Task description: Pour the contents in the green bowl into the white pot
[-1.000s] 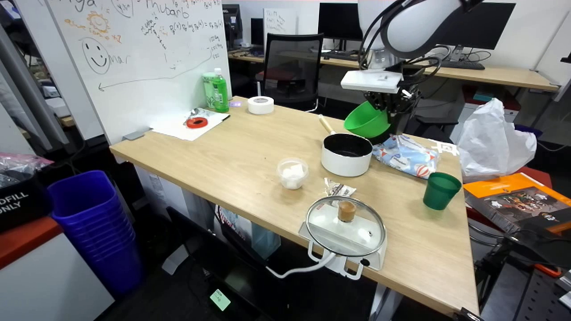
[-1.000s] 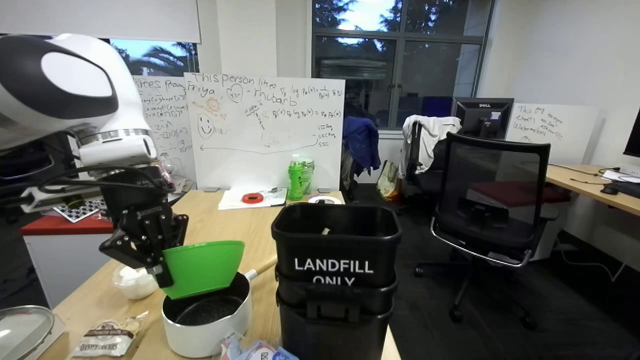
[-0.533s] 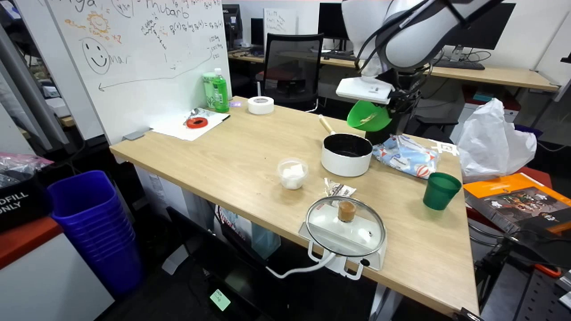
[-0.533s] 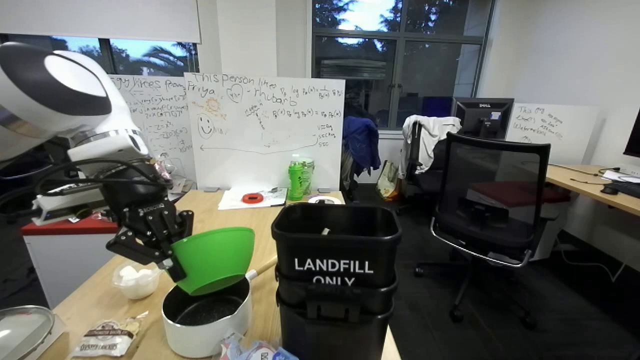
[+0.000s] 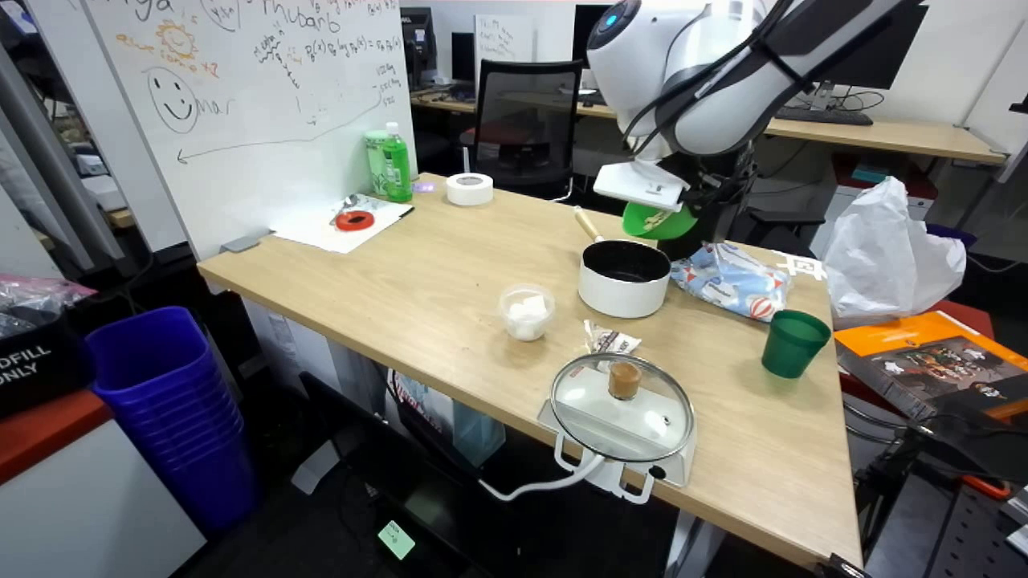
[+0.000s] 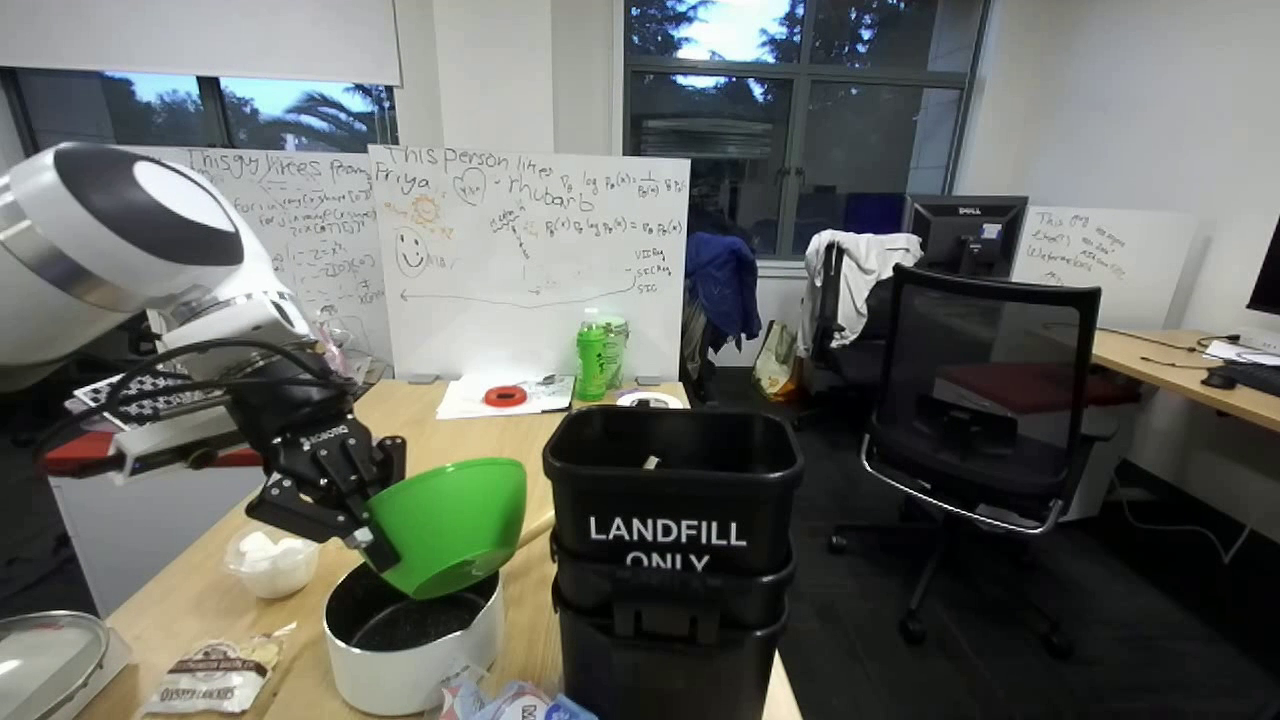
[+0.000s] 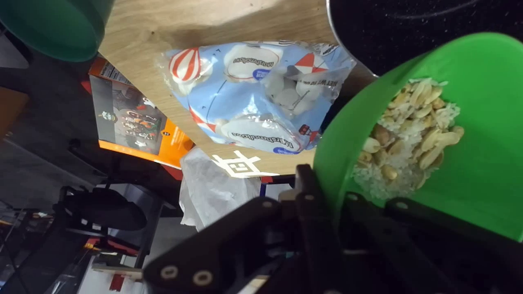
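Near the white pot [image 6: 405, 668], above rim height, jaws grip the green bowl [image 6: 455, 525] by its edge (tilted, peanuts [image 7: 437, 143] and white grains [image 7: 375, 183] inside). Grasp and carry look done; pour itself left, none visible in the pot.

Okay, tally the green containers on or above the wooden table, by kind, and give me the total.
Green bowl: 1
Dark green cup: 1
Green bottle: 1
Green canister: 1
Total: 4

Wooden table [image 5: 401, 257], white pot [image 5: 622, 294] atop, marshmallow bag [image 7: 257, 98]
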Motion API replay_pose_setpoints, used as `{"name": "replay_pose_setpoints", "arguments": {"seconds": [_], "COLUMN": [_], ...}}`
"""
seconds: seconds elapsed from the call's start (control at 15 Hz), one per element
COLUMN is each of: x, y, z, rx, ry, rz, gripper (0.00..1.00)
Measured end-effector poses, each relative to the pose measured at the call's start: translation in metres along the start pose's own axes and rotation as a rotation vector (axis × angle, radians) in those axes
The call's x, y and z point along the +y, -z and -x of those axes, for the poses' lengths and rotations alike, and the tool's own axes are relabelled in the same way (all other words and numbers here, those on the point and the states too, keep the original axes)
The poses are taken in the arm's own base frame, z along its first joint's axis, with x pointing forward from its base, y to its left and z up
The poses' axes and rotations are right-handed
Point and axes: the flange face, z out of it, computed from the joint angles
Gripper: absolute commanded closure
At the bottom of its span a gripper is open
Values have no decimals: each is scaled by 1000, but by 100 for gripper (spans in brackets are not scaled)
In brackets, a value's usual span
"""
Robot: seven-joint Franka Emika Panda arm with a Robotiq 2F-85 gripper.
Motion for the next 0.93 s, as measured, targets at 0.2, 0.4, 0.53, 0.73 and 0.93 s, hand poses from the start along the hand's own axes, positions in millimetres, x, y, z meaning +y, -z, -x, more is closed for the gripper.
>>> {"name": "replay_pose_setpoints", "arguments": {"seconds": [0.2,0.4,0.53,0.73,0.93], "x": [-10,-17,-20,-22,-23], "y": [-4,-8,-11,-12,-12], "z": [10,17,21,25,30], "rx": [48,105,136,161,189], "ry": [-1,8,14,24,28], "rz": [5,8,12,19,21], "gripper": [99,99,99,99,99]}}
